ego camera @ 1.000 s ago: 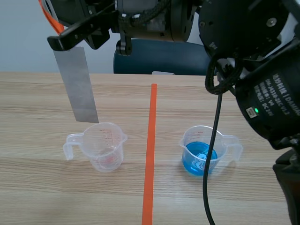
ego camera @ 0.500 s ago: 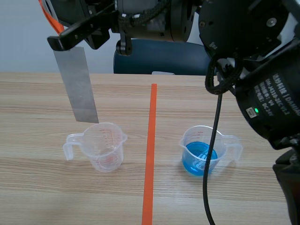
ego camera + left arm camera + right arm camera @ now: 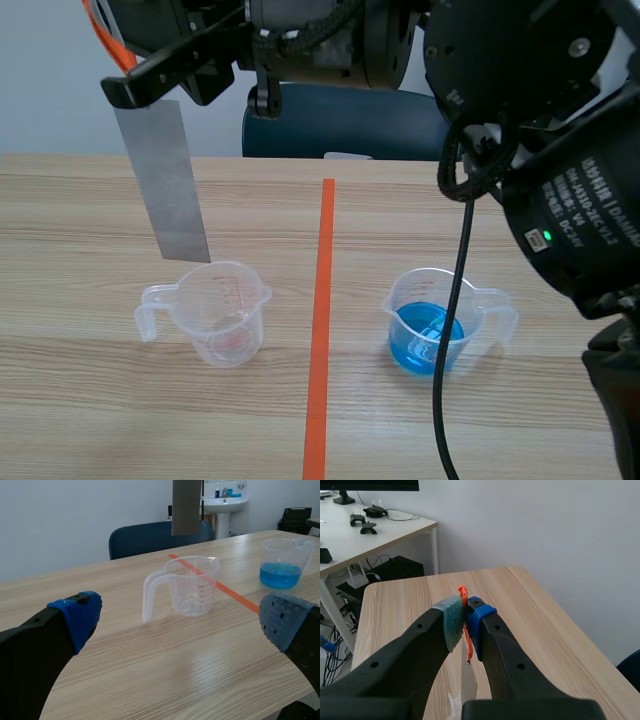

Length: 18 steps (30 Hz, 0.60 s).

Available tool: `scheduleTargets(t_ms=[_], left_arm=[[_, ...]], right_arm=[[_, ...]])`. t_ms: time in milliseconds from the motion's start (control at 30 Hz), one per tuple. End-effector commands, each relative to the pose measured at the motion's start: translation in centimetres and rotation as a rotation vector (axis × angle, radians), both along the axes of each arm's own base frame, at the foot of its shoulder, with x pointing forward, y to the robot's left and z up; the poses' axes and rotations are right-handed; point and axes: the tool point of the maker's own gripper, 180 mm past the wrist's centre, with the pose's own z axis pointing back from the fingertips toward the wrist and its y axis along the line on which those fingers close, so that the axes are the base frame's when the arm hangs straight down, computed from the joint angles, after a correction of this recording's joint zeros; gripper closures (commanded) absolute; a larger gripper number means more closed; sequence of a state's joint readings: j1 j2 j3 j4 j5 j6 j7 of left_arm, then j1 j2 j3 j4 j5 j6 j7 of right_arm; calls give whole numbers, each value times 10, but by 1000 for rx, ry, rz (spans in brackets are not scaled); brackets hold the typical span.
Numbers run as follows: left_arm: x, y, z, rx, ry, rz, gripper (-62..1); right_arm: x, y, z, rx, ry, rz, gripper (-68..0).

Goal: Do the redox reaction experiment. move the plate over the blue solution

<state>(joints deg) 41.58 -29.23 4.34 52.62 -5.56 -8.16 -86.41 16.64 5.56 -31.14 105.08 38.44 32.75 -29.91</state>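
A grey metal plate (image 3: 165,180) hangs upright, its lower edge just above the empty clear measuring cup (image 3: 222,312) left of the tape line. My right gripper (image 3: 140,90), its arm reaching across the top, is shut on the orange strip at the plate's upper end. In the right wrist view the pads (image 3: 454,620) pinch the orange strip, with the thin plate (image 3: 468,685) below seen edge-on. The cup of blue solution (image 3: 432,322) stands right of the tape, apart from the plate. My left gripper (image 3: 180,619) is open and low over the table, facing the empty cup (image 3: 192,586), the plate (image 3: 186,505) and the blue cup (image 3: 281,562).
An orange tape line (image 3: 320,330) runs down the table between the two cups. A blue chair (image 3: 340,125) stands behind the far edge. The right arm's black cable (image 3: 455,300) hangs in front of the blue cup.
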Motion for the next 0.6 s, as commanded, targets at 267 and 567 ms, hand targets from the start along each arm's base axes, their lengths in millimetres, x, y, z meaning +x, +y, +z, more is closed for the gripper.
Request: scheduleTargets(t_ms=[267,567], left_arm=[[-1,1,11,-20,-48,-9,-623],[-1,1,11,-20,-45,-8,-623]], right_arm=[[6,-16,17,43,-27,-15,-2],[18,-43,15,31,-16,-63,-2]])
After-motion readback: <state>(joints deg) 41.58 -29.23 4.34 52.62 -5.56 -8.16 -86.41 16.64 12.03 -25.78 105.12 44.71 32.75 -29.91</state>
